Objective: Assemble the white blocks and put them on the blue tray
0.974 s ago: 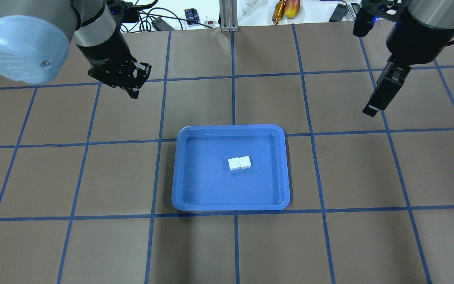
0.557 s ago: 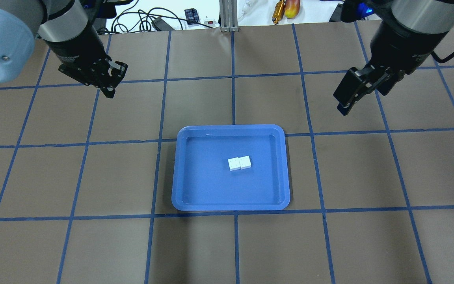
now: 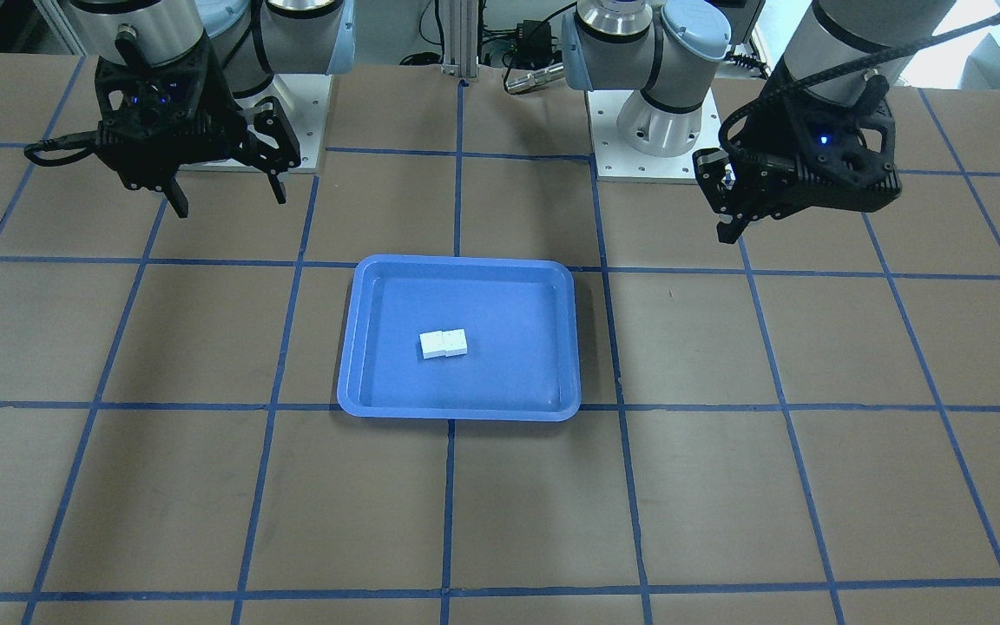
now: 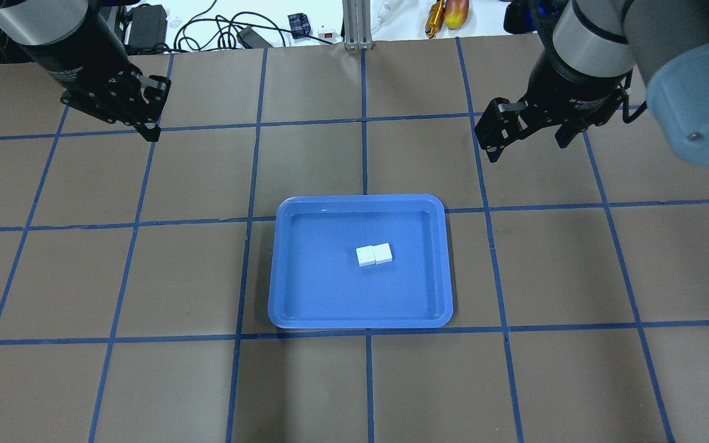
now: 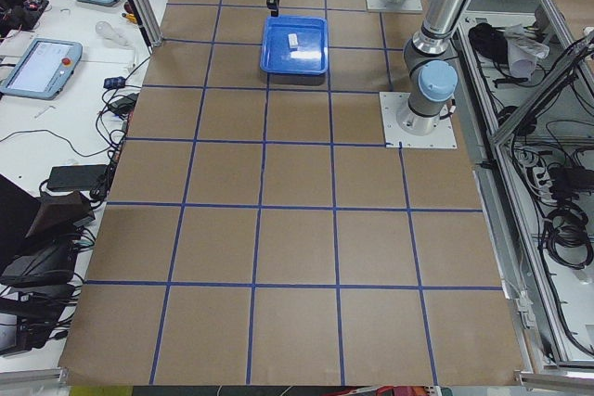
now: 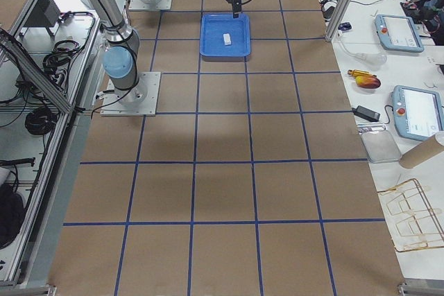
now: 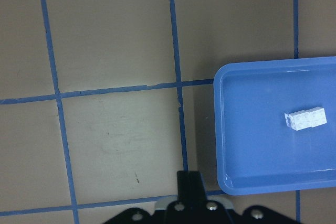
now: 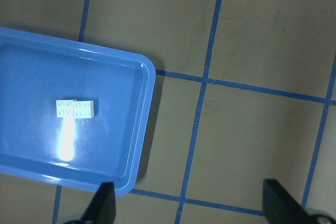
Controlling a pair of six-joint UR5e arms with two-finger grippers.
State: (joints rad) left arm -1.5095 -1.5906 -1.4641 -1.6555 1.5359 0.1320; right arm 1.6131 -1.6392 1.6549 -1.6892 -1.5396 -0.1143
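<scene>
The two white blocks [image 4: 374, 254] lie joined as a short bar near the middle of the blue tray [image 4: 324, 283], studs up. They also show in the front view [image 3: 444, 344], the left wrist view [image 7: 304, 119] and the right wrist view [image 8: 76, 109]. My left gripper [image 4: 148, 130] is shut and empty, high over the table to the tray's far left; its closed fingers [image 7: 188, 179] show in its wrist view. My right gripper [image 4: 527, 146] is open and empty, beyond the tray's far right corner, with its fingers [image 8: 102, 205] spread wide.
The brown table is marked with a grid of blue tape. Cables, a power brick [image 4: 145, 24] and an orange tool [image 4: 434, 18] lie beyond the far edge. The two arm bases [image 3: 656, 130] stand on the robot's side of the table.
The left gripper has moved left and farther from the tray. The right gripper has swung left and turned, and its fingers now show spread. The blocks and tray have not moved.
</scene>
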